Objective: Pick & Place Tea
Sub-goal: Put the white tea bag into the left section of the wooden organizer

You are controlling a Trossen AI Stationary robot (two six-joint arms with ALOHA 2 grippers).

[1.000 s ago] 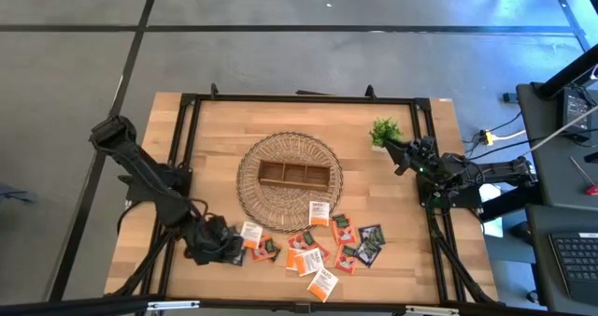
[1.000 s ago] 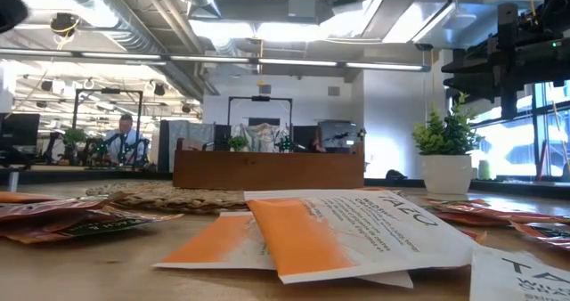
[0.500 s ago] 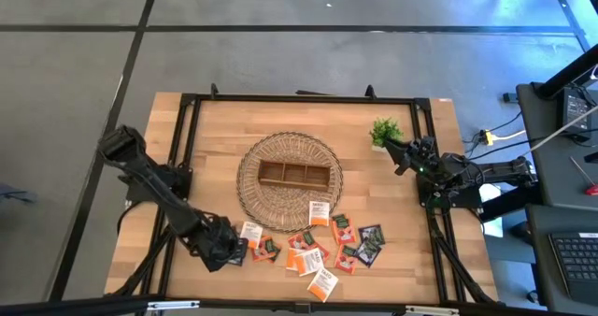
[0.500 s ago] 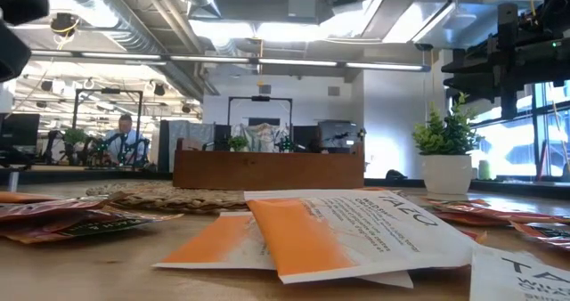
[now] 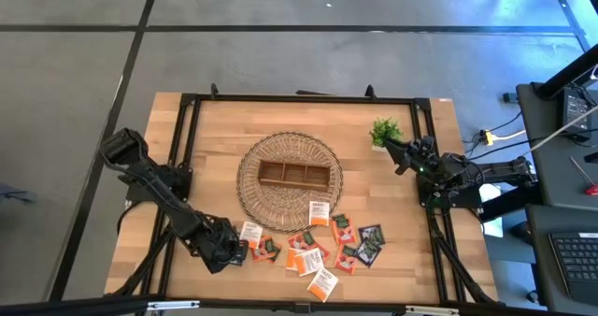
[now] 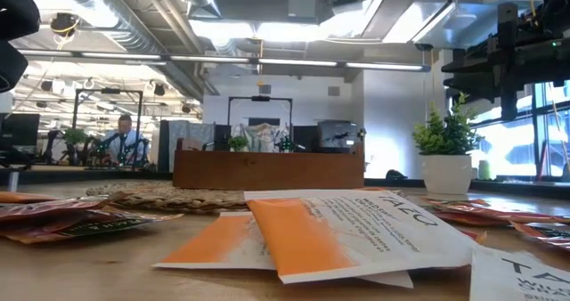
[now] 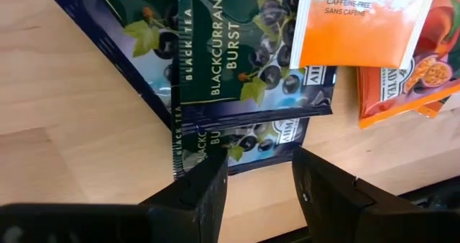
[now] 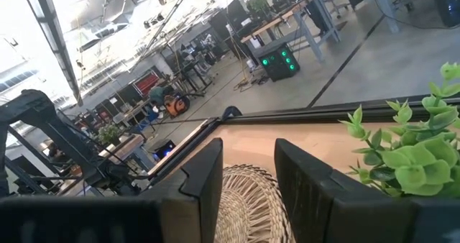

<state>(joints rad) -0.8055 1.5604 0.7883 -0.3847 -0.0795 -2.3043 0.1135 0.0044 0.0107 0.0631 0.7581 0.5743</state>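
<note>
Plant (image 5: 384, 131) nr basket (image 5: 252, 171), not touching.

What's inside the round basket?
The round wicker basket holds a brown wooden tray with three compartments, and all look empty. One tea sachet lies on the basket's front right edge; the others lie on the table beside it. Whatever is under the tray is hidden.

From above, we cannot read the tea sachets (image 5: 313, 243) near the table's (image 5: 215, 138) front edge. The left wrist view cuts off the dark blackcurrant sachets (image 7: 244, 49).
</note>
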